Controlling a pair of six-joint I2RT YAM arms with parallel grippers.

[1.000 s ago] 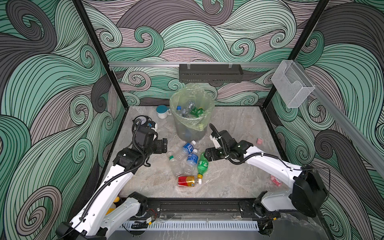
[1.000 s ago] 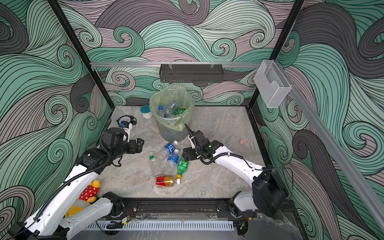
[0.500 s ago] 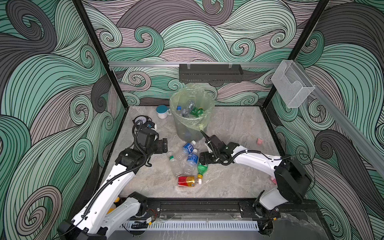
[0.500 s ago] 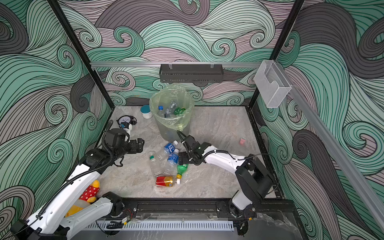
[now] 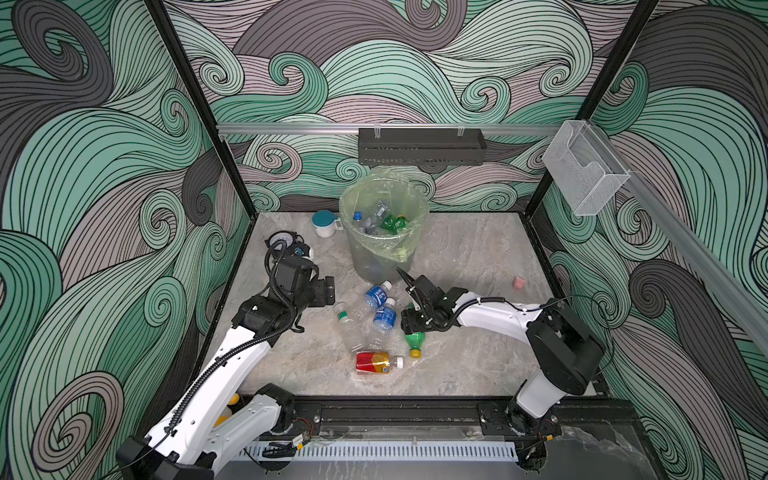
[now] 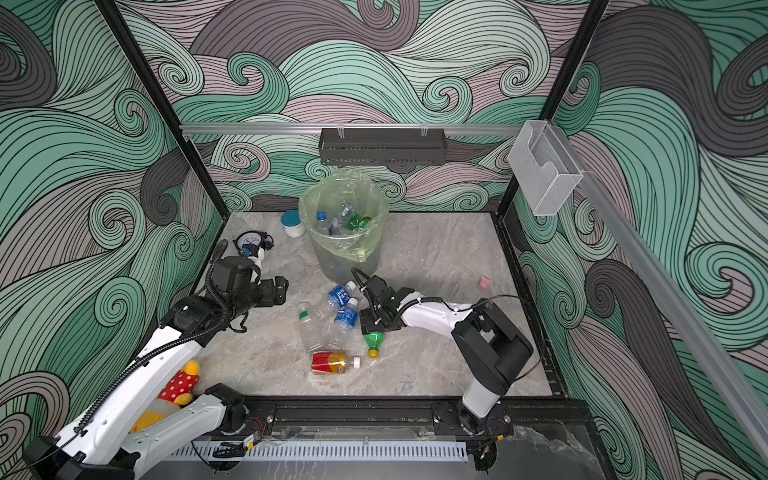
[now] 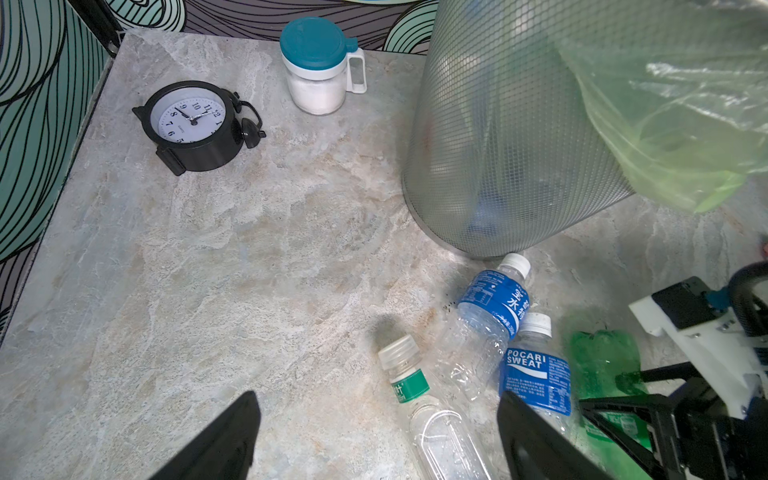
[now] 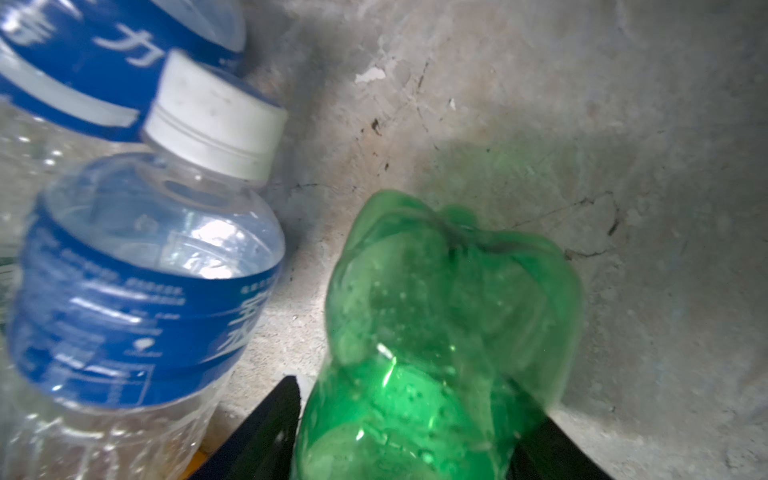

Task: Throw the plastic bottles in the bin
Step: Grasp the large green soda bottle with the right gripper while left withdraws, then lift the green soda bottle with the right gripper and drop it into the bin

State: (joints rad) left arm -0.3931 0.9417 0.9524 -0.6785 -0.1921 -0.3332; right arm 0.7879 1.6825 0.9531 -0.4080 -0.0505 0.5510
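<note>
- Table [image 5: 478, 257]: marbled grey surface; it carries everything listed below.
- Bin [image 5: 374, 262]: stands upright toward the back of the table, with its yellow-green bag folded over the rim. The bottles in the bin [image 5: 380, 218] show through the opening, some clear and some green.
- Left gripper [image 7: 377, 395]: your left claw hovers over the table just left of the loose bottles, jaws spread wide and gripping nothing.
- Right gripper [image 5: 413, 326]: your right claw sits low, with its fingers closing around the green bottle [image 8: 449, 299]. The yellow cap points toward the front edge. The bottle rests on the surface.
- Blue-label bottle [image 5: 376, 296]: lies just in front of the bin.
- Second blue-label bottle [image 5: 384, 318]: lies touching the first, just left of the green bottle.
- Clear bottle with a green band [image 5: 349, 328]: lies against the left of the blue pair.
- Red-and-yellow bottle [image 5: 374, 362]: lies on its side nearest the front edge.
- Black alarm clock [image 7: 191, 124]: lies near the rear left corner.
- White jar [image 7: 318, 70]: teal lid, upright, just left of the bin.
- Pink object [image 5: 519, 282]: small, well apart on the right; you cannot tell what it is.
</note>
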